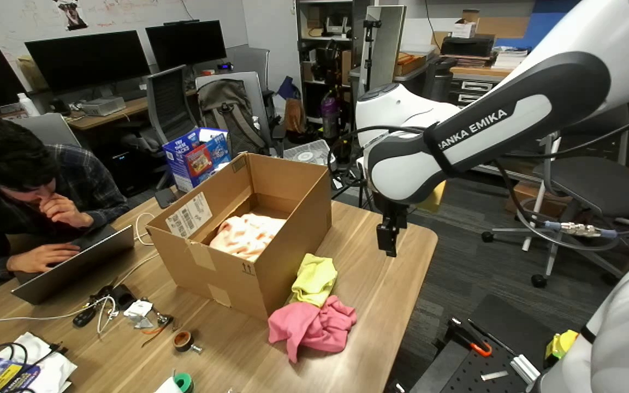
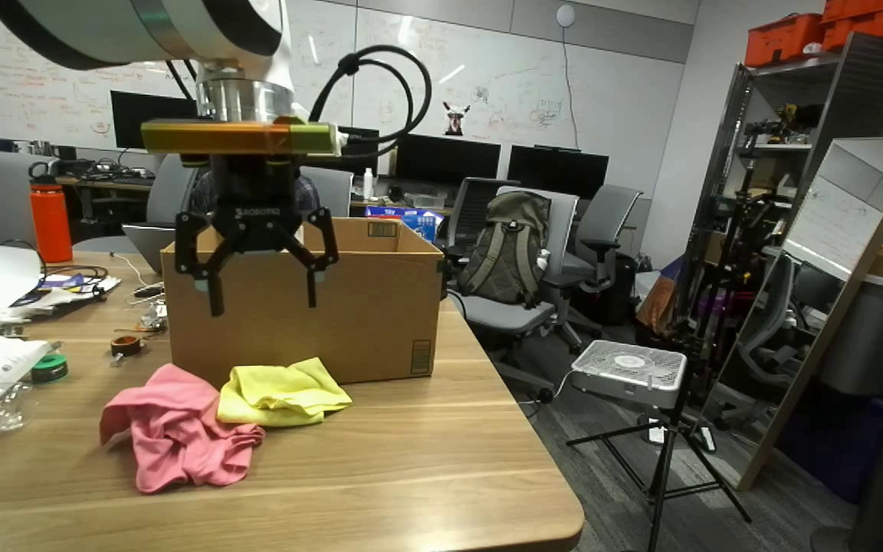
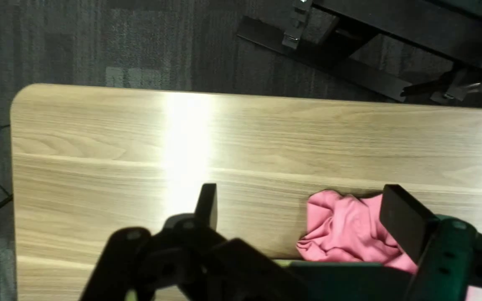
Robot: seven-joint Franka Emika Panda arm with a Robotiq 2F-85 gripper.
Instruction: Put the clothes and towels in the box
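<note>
An open cardboard box (image 1: 211,278) (image 2: 369,322) stands on the table. A pale peach cloth with a pattern (image 1: 246,236) lies inside it. A yellow cloth (image 1: 315,279) (image 2: 280,395) lies crumpled beside the box wall. A pink cloth (image 1: 314,327) (image 2: 181,437) lies crumpled against the yellow one; it also shows in the wrist view (image 3: 345,230). Only a sliver of yellow cloth (image 3: 283,262) shows there, the rest hidden by the gripper body. My gripper (image 1: 387,248) (image 2: 264,301) (image 3: 299,196) is open and empty, pointing down above the table, apart from the cloths.
The wooden table (image 1: 374,284) ends at a rounded corner. Cables, tape rolls (image 1: 183,341) and a laptop (image 1: 79,262) lie on it. A person (image 1: 36,202) sits at the far side. A blue snack box (image 1: 197,158) stands behind the cardboard box.
</note>
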